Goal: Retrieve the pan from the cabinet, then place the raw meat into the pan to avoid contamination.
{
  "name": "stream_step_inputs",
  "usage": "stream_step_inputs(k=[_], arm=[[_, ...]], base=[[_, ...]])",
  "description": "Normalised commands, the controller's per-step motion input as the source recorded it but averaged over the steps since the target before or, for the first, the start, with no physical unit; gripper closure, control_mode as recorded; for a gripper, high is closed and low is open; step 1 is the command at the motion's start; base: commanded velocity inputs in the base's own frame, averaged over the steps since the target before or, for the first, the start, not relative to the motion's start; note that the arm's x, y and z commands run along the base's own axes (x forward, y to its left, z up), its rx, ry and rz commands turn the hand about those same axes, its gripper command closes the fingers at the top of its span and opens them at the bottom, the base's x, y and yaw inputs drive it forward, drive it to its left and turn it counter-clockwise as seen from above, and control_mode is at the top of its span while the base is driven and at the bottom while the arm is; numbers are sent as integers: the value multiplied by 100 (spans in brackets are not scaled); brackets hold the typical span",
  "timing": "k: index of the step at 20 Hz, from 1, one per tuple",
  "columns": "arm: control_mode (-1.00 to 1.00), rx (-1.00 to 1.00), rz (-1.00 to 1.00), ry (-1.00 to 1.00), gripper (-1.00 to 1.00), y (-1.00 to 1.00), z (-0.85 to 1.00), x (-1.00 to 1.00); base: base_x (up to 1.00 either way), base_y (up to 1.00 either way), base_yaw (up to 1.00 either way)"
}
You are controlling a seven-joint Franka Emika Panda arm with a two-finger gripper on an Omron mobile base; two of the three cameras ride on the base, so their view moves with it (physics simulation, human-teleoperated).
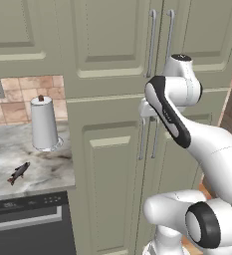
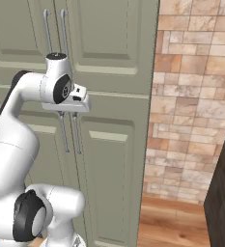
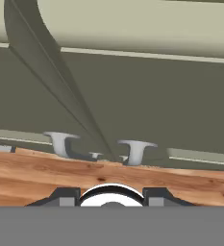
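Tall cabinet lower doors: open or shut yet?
Shut. The cabinet lower doors sit flush, both bar handles side by side at the centre seam. Claw is at the handles' top ends.

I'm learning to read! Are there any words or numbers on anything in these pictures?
No words or numbers can be read.
The dishwasher has tiny pale marks on its dark control strip: too small and blurred to read.
The cabinet, the paper-towel roll and the brick wall carry no writing.

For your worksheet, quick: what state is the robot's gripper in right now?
Gripper: up against the cabinet by its lower door handles; whether it is open or closed on a handle cannot be told.
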Motion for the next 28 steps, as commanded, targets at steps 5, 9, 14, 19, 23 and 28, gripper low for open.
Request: stream_step_inputs(k=[5, 9, 14, 19, 23, 28], arm=[[-100, 0, 0, -4, -100, 0, 3, -9], [-100, 0, 0, -12, -100, -1, 13, -18], [-100, 0, 0, -16, -100, -3, 22, -20], [-100, 0, 0, -20, -100, -2, 24, -12], [-100, 0, 0, -24, -100, -5, 21, -9], [-100, 0, 0, -26, -100, -3, 21, -10]], base=[[0, 0, 0], [0, 0, 0], [0, 0, 0], [0, 0, 0], [0, 0, 0], [0, 0, 0]])
